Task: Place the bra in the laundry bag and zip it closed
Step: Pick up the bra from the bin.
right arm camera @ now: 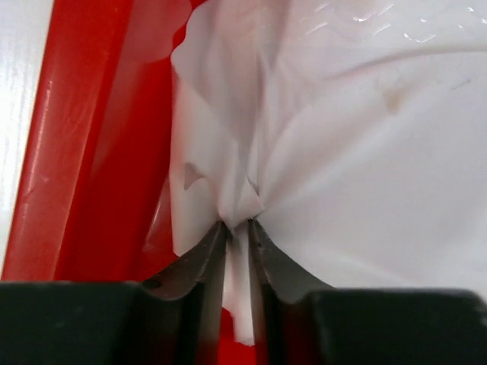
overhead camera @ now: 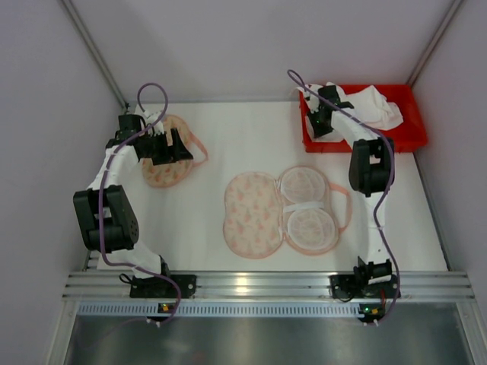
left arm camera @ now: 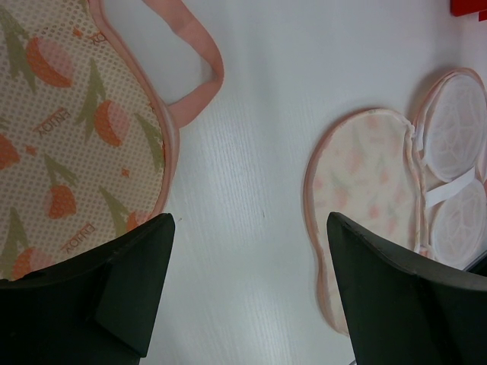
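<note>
Right wrist view: right end effector point(right arm camera: 237, 224) is clenched on a fold of the white bra point(right arm camera: 365, 152), with the two dark fingers nearly together and a thin strip of cloth running down between them. The fabric bunches into creases at the pinch. The bra lies crumpled in the red bin point(right arm camera: 68, 152), whose wall shows left of the fingers. From the top view, the bin sits at the far right corner of the white counter point(overhead camera: 243, 137), and the right arm reaches up over its near-left part. The left end effector point(left arm camera: 249, 220) is released, jaws wide, nothing between them, bare counter below the gap. Its left finger overlaps the edge of a closed bag point(left arm camera: 68, 152) with a tulip print and pink trim, and a pink loop sticks out on the side toward the middle. That bag is at the far left of the counter. The laundry bag point(overhead camera: 281, 209) lies opened flat mid-counter, well apart from both end effectors, with the printed half on the left and the white mesh half with a white strap on the right. It has no bra in it, and the zip is undone.
</note>
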### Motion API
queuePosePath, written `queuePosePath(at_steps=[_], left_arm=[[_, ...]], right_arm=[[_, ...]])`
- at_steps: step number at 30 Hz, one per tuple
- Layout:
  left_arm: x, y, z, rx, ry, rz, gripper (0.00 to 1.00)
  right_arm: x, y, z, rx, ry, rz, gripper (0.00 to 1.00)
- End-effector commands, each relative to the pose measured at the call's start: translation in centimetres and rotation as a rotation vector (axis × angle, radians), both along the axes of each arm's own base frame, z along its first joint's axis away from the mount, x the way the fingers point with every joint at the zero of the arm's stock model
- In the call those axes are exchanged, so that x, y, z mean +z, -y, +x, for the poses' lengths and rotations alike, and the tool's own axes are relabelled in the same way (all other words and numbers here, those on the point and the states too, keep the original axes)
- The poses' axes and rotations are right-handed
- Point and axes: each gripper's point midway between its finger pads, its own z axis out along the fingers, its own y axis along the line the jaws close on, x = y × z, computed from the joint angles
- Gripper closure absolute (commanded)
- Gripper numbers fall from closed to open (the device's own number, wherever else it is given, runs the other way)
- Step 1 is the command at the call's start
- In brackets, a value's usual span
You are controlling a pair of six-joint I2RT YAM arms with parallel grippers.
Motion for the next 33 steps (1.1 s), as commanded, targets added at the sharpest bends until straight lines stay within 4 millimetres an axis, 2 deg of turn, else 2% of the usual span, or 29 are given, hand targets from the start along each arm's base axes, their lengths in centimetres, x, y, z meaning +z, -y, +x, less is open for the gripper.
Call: queuePosePath(at_steps=[1, 2, 3, 4, 7, 8, 10, 11, 13, 14, 15, 16, 21, 25, 26, 28, 29, 30, 31, 32, 33], left_arm=[[0.9, 0.0, 0.1, -0.005, 0.032, 0.002, 0.13], [1.0, 0.0, 0.2, -0.005, 0.034, 0.002, 0.13], [1.0, 0.0, 0.2, -0.005, 0.034, 0.002, 0.13], [1.1, 0.1, 0.1, -0.008, 0.036, 0.000, 0.13], [1.1, 0.1, 0.1, -0.008, 0.037, -0.002, 0.13], [1.1, 0.2, 0.1, -0.010, 0.036, -0.002, 0.13], [1.3, 0.2, 0.1, -0.010, 0.041, -0.004, 0.13], [1.3, 0.2, 0.1, -0.013, 0.043, -0.007, 0.13], [1.6, 0.3, 0.1, -0.016, 0.048, -0.009, 0.13], [1.7, 0.3, 0.1, -0.018, 0.051, -0.011, 0.13], [1.7, 0.3, 0.2, -0.017, 0.051, -0.011, 0.13], [1.8, 0.3, 0.2, -0.017, 0.052, -0.013, 0.13], [1.9, 0.4, 0.3, -0.020, 0.054, -0.022, 0.13], [2.1, 0.5, 0.3, -0.023, 0.057, -0.028, 0.13], [2.1, 0.6, 0.3, -0.027, 0.059, -0.027, 0.13], [2.3, 0.6, 0.3, -0.033, 0.068, -0.027, 0.13], [2.5, 0.7, 0.2, -0.035, 0.073, -0.025, 0.13], [2.6, 0.7, 0.2, -0.036, 0.077, -0.024, 0.13], [2.7, 0.7, 0.2, -0.037, 0.078, -0.025, 0.13], [2.8, 0.7, 0.2, -0.040, 0.083, -0.026, 0.13], [3.1, 0.7, 0.2, -0.042, 0.093, -0.022, 0.13]], right_arm=[[-3.6, 0.2, -2.3, 0.007, -0.148, 0.024, 0.85], [-3.9, -0.3, -2.9, 0.013, -0.180, 0.062, 0.90], [-3.9, 0.1, -3.1, 0.005, -0.190, 0.076, 1.00], [-3.8, 0.2, -3.2, 0.001, -0.193, 0.085, 1.00], [-1.8, 0.4, -3.1, -0.003, -0.155, 0.129, 1.00], [0.3, 0.1, -3.0, 0.000, -0.116, 0.159, 1.00], [2.5, 0.5, -2.5, -0.009, -0.065, 0.195, 1.00], [5.1, 0.3, -2.3, -0.008, -0.019, 0.231, 1.00], [8.0, 0.8, -1.6, -0.022, 0.047, 0.280, 1.00], [10.6, 0.9, -1.6, -0.024, 0.093, 0.316, 1.00], [11.9, 1.5, -1.3, -0.035, 0.123, 0.327, 1.00], [14.0, 1.5, -1.2, -0.026, 0.166, 0.347, 1.00], [17.3, 2.3, -1.4, -0.028, 0.224, 0.397, 1.00], [19.0, 1.6, -2.2, -0.001, 0.235, 0.435, 1.00], [20.3, 1.3, -2.5, 0.016, 0.254, 0.446, 1.00], [21.5, 1.2, -3.2, 0.032, 0.262, 0.453, 1.00], [23.2, 0.9, -3.7, 0.056, 0.287, 0.463, 1.00], [24.0, 2.6, -4.0, 0.032, 0.297, 0.465, 1.00], [24.7, 2.5, -4.4, 0.043, 0.303, 0.470, 1.00], [26.3, 2.4, -5.2, 0.073, 0.330, 0.477, 1.00], [26.7, 2.5, -6.0, 0.081, 0.324, 0.476, 1.00]])
